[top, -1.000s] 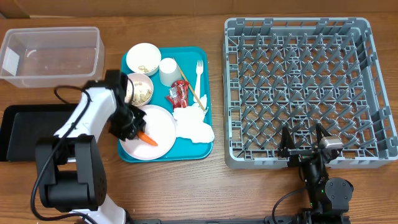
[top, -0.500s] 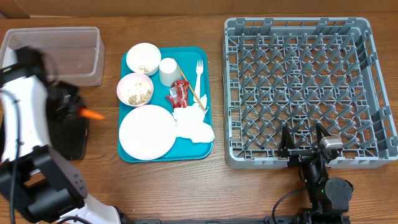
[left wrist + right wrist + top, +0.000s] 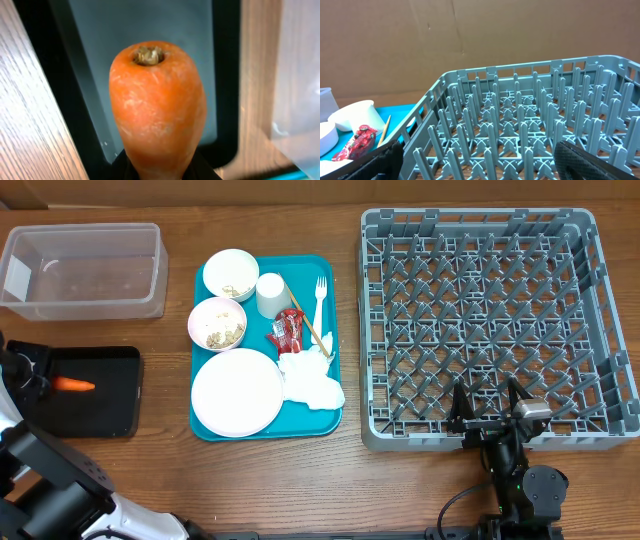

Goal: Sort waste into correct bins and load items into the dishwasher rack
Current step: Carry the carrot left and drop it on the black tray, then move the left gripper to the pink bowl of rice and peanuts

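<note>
Over the black tray (image 3: pixel 112 398) at the bench's (image 3: pixel 150 470) left edge, the orange carrot (image 3: pixel 73 385) is now held in the left hand (image 3: pixel 42 383), carried off the plate (image 3: pixel 237 391), so release is judged next; the right hand (image 3: pixel 487 408) is kept wide.

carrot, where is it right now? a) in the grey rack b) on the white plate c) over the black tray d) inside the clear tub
c: the overhead view shows the carrot over the black tray, and the left wrist view shows the tray's dark floor behind it.
</note>
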